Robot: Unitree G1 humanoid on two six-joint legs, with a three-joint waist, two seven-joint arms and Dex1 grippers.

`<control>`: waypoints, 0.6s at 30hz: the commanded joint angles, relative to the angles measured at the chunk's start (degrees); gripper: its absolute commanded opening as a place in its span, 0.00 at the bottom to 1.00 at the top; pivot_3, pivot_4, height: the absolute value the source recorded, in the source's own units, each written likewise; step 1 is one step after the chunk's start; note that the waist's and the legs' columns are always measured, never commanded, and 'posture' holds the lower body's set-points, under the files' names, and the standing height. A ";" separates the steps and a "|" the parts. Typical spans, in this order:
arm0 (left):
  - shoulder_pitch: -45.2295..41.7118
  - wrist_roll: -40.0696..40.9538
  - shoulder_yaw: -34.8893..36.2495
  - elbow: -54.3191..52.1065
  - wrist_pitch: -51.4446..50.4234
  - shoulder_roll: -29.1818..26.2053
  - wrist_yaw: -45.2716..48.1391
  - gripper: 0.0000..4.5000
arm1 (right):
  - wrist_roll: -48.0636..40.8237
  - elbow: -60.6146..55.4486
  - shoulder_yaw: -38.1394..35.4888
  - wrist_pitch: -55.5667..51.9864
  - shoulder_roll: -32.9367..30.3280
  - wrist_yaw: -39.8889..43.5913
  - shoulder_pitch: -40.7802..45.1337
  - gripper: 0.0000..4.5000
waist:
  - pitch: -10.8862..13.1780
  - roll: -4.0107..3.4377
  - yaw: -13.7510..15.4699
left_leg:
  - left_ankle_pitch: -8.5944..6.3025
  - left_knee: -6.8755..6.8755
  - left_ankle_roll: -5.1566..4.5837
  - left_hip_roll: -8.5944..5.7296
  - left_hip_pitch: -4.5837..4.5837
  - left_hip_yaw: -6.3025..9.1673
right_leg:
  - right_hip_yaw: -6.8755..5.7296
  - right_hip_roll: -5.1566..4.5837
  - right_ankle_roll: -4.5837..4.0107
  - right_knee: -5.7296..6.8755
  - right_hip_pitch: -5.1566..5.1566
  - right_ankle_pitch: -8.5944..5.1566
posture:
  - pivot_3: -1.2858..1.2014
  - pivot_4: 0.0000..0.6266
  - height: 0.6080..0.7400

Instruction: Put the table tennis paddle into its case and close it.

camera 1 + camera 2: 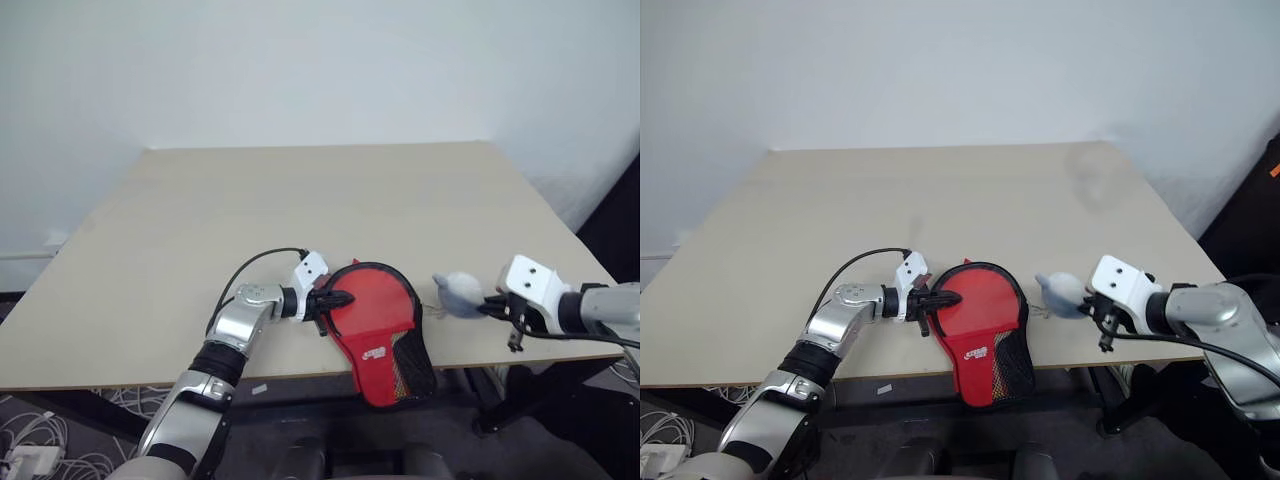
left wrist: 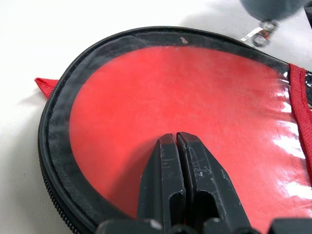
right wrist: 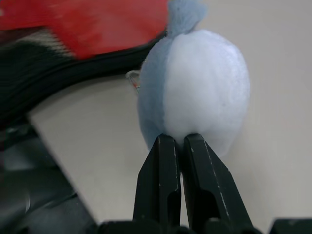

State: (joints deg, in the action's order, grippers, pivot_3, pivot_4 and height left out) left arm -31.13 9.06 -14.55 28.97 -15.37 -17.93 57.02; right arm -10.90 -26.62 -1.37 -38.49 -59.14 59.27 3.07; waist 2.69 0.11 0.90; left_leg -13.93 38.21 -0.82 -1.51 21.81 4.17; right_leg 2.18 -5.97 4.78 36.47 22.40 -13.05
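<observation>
**Red paddle case lies closed at the table's near edge**

The case (image 1: 378,330) is paddle-shaped and red, edged in black, with a small white logo and a black mesh panel toward its narrow end. It lies flat with its lid down. The round end rests on the table; the narrow handle end hangs past the near edge. A small red tab sticks out at the rim of the round end. The table tennis paddle can be seen through the case's clear window.

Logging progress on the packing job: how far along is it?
The case lies flat and looks closed around its visible edge at the table's near edge. The left gripper, shut, presses on it. The right gripper, shut, holds a pale fluffy pom-pom beside it. Full zip closure can't be confirmed.
</observation>
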 commanded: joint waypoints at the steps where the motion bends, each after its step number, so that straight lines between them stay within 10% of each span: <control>1: 0.30 -2.95 -1.62 3.77 -0.47 -0.15 -0.15 0.00 | -2.25 -3.11 -3.57 2.63 -3.28 3.91 -2.56 0.01 | 0.01 0.02 -0.08 | -0.03 0.00 0.03 0.00 0.00 -0.01 | 0.02 0.00 0.00 -0.01 0.00 0.00 | 0.52 0.00 0.68; 18: -2.26 -5.23 -2.86 7.77 2.48 2.75 1.15 0.00 | -7.00 -7.17 -7.50 11.74 -10.54 14.43 -12.72 0.01 | -0.01 0.03 1.72 | -0.29 0.03 -0.10 -0.02 0.18 0.05 | -0.08 -0.01 0.11 -0.73 -0.06 0.07 | 0.52 0.00 0.68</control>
State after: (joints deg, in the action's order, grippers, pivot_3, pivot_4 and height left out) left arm -34.34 6.64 -15.38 33.93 -11.71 -15.11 58.23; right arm -16.83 -32.30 -6.50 -28.00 -68.46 71.50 -9.22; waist 2.68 0.14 2.62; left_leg -14.22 38.25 -0.92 -1.53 22.00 4.22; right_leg 2.09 -5.98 4.90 35.74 22.34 -12.99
